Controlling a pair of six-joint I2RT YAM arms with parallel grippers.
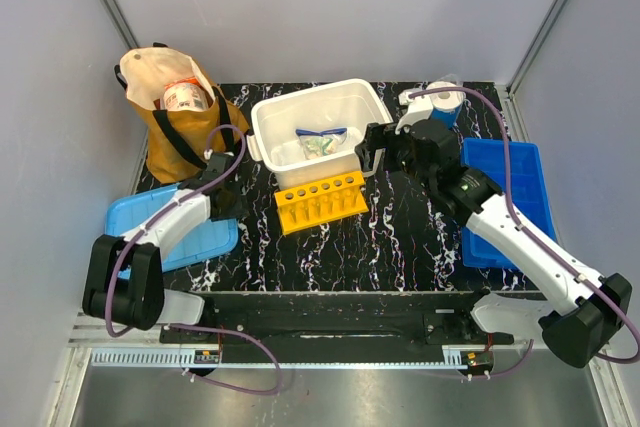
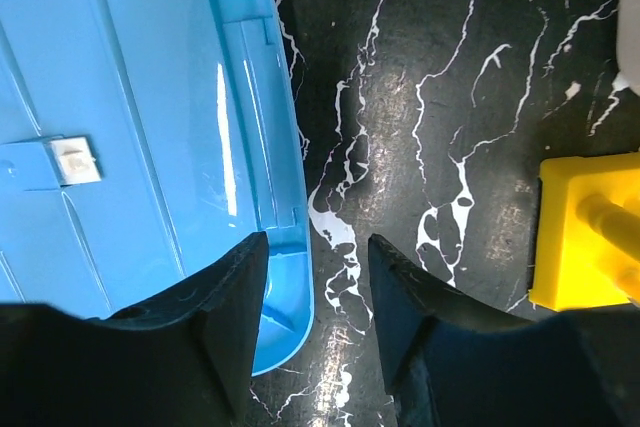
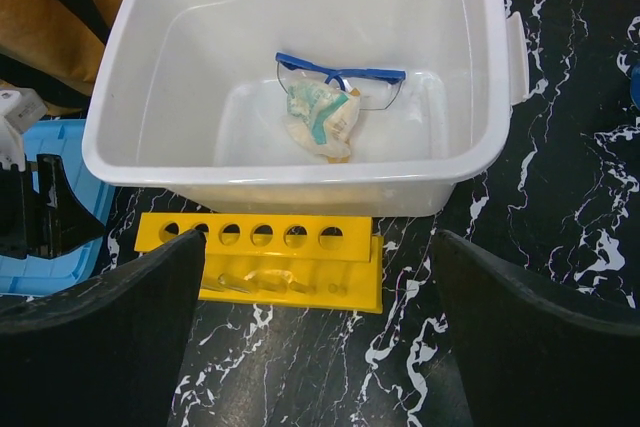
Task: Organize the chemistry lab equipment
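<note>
two spread, empty grippers: right gripper (image 1: 370,154) faces the tub (image 3: 300,192) where glasses (image 3: 340,75) and packet (image 3: 320,122) are gathered; left gripper (image 2: 317,242) hangs over the lid (image 2: 120,97) edge, likely to lift it.

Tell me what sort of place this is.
Probably a staged robot cell, not a working lab: plain grey walls box in a marbled table, and the gear looks like props, a yellow rack and a white bin holding safety glasses.
</note>
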